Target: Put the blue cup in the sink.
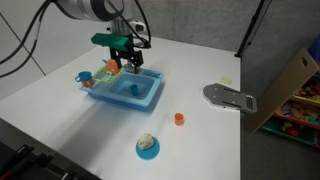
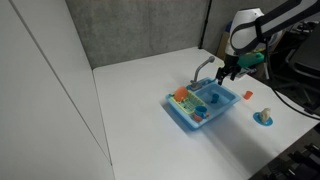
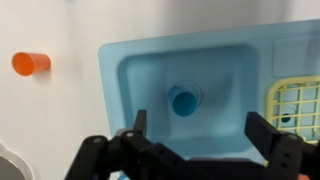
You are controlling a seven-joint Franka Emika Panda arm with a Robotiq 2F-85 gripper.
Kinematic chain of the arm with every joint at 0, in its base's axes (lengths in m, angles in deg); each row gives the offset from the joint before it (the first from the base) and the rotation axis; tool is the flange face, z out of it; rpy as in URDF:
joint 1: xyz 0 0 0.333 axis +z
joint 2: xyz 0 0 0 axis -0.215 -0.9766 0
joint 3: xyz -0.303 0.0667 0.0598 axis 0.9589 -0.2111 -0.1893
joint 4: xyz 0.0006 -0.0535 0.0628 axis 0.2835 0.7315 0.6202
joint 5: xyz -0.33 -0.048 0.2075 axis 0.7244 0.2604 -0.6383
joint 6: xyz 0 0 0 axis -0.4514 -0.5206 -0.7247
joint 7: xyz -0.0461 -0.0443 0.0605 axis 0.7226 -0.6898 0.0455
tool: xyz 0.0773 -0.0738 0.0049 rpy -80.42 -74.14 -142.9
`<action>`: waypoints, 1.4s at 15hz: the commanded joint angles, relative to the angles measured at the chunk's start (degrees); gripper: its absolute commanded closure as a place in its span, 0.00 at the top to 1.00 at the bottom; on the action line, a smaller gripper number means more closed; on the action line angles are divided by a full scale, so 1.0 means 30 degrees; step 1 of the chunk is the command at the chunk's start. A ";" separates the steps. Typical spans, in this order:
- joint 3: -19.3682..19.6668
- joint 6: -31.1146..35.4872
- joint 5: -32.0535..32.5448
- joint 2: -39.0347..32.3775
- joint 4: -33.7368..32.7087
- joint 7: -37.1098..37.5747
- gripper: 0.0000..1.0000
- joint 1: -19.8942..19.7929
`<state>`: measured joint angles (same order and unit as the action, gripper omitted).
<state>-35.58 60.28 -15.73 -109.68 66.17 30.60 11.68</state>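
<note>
The blue cup (image 3: 184,101) stands upright in the middle of the light-blue sink's basin (image 3: 215,66), seen from above in the wrist view. It also shows as a small blue shape in the basin in an exterior view (image 1: 133,89). My gripper (image 3: 198,131) is open and empty, hanging above the basin with the cup between and beyond its fingers. In both exterior views the gripper (image 1: 130,62) (image 2: 228,72) sits just above the sink (image 1: 150,99) (image 2: 180,114).
A small orange cup (image 3: 30,63) (image 1: 179,119) lies on the white table beside the sink. A blue plate with pale food (image 1: 147,146) is near the front. A grey flat tool (image 1: 230,97) lies by the table edge. The sink's yellow rack (image 3: 296,104) holds dishes.
</note>
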 commanded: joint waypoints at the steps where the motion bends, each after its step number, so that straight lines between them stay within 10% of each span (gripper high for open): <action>1: 0.0252 -0.2048 0.0852 0.2211 0.1243 0.1101 1.00 0.0329; 21: -0.0353 -1.0388 0.1964 1.1444 0.2391 0.1822 1.00 0.0171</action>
<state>-35.92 30.02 -9.54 -79.86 71.89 37.35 12.81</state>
